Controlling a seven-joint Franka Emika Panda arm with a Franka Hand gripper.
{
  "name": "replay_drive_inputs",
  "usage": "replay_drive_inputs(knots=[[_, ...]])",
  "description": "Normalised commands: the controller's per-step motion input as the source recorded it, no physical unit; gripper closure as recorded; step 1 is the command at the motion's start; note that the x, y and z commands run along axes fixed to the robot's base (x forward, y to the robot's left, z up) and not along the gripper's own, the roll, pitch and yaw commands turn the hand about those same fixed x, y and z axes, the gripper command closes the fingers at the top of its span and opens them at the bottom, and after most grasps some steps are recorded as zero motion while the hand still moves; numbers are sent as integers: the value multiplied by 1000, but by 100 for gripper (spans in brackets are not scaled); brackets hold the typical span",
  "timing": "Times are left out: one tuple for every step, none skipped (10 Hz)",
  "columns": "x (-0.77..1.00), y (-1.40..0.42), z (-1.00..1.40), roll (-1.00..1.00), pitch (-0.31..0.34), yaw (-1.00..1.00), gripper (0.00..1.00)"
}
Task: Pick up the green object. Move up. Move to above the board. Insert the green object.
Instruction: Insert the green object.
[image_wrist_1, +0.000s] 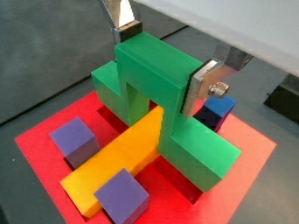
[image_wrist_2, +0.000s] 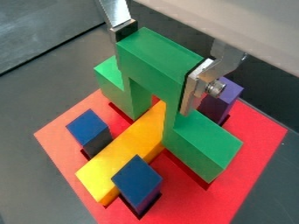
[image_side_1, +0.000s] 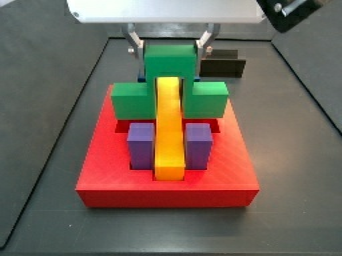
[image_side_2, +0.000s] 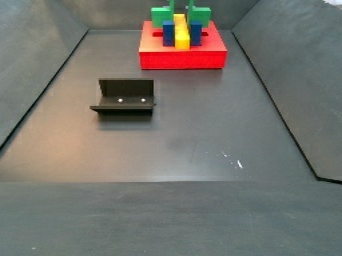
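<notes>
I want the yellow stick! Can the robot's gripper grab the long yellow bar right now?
Probably not. The gripper is shut on the bright green plastic bridge piece, which straddles the long yellow bar on the red board.

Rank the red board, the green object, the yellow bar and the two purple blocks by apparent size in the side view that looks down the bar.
1. The board, largest.
2. The green object, held between the fingers of the gripper over the board.
3. The yellow bar.
4. The purple blocks; they look alike, so no order between them.
</notes>
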Motion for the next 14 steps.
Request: replay_drive_inputs(knots=[[49,0,-169,0,-43,0,100],[83,0,-129,0,-29,0,100],[14,0,-191,0,-34,0,100],[0,0,-191,0,-36,0,100],[0,0,-197,0,-36,0,100],[0,-11,-200,0,-40,0,100],[26,-31,-200,0,-44,-34,100],[69,-34,-166,-24,-61,-97,100],[29,-14,-151,-7,-60,-109,100],[43,-6,-134,0,-44,-134,100],[11,0,-106,0,-37,-154,100],[0,0,-100,0,-49,-146,100],[0,-9,-40,-19,-51,-151,100],[0,-11,-74,0,-56,-63,100]])
